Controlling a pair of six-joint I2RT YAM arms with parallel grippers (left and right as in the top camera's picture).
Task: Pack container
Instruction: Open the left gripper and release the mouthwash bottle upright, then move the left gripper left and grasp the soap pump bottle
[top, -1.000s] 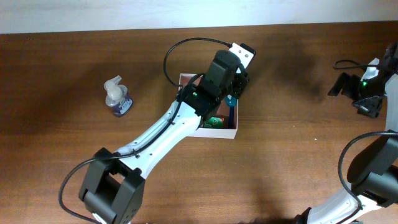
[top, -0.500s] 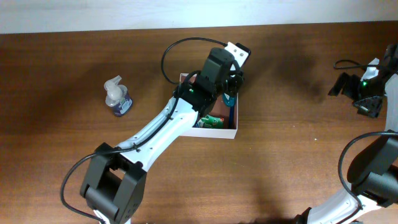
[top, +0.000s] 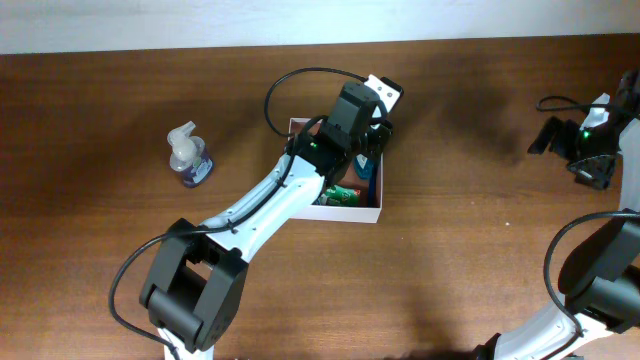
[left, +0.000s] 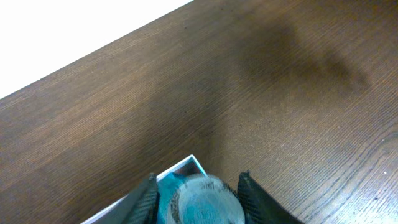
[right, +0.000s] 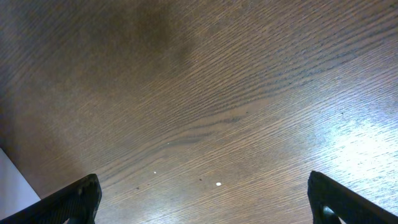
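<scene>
Near the middle of the overhead view, a little above centre, sits the container (top: 350, 215), a shallow square box with thin white walls. The left arm (top: 265, 205) reaches across it from the lower left. From where I stand the left jaws look to be opening around a teal bottle (left: 199, 200): the wrist view shows a dark finger at each side of its round, translucent top, with the box's white corner just beneath. The bottle stands in the right-hand side of the box, close to the wall. A green and red packet (top: 345, 195) lies inside, toward the lower edge.

I'd say the step in hand is setting the bottle down inside. Done well, that means keeping it off the thin wall, which looks flimsy enough to buckle or shift if nudged. It should rest beside the packet as the jaws let go. The plastic looks smooth and round, so it may roll.

At the left of the frame a clear spray bottle (top: 188, 158) of purple liquid stands on the dark wood-grain counter (top: 460, 260). Far right, the right jaws hang released, spread wide over bare wood.
</scene>
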